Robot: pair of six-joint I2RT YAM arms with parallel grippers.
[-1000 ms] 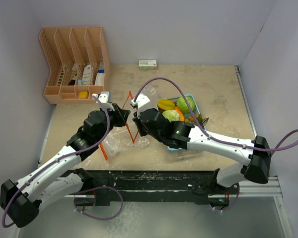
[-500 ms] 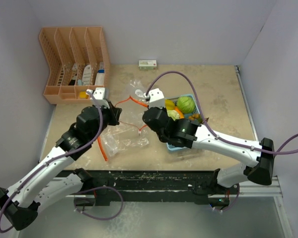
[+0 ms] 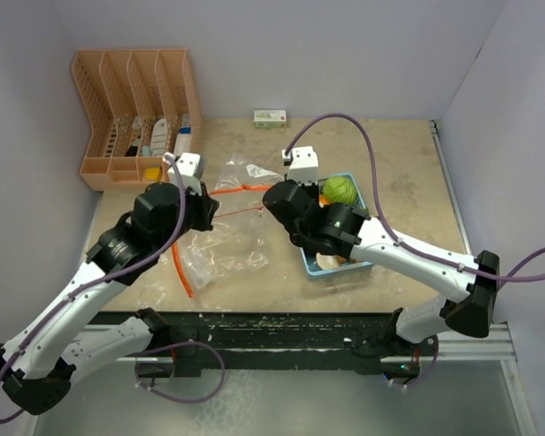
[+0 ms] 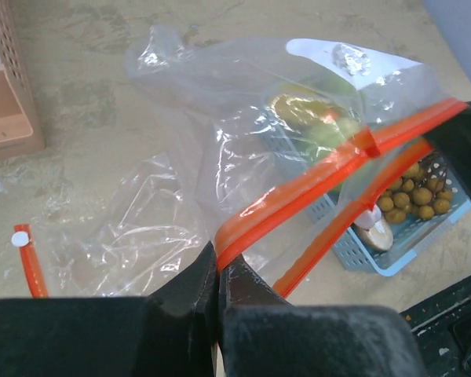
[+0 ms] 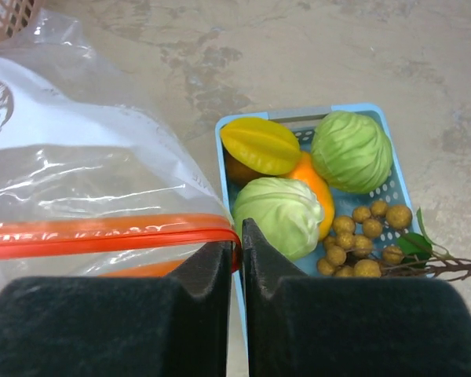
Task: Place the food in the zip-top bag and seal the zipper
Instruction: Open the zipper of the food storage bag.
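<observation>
The clear zip-top bag with an orange zipper strip hangs stretched between my two grippers above the table. My left gripper is shut on one end of the zipper. My right gripper is shut on the other end. The food lies in the light blue tray: a yellow star fruit, an orange fruit, two green cabbages, small brown balls on a leafy twig, a beige slice.
An orange desk organiser stands at the back left. A small white box lies by the back wall. A second clear bag with an orange strip lies flat on the table under the held one.
Both grippers have moved apart and up, pulling the bag's zipper from a folded V into a taut, nearly straight line. My right gripper now sits over the tray's left edge.
</observation>
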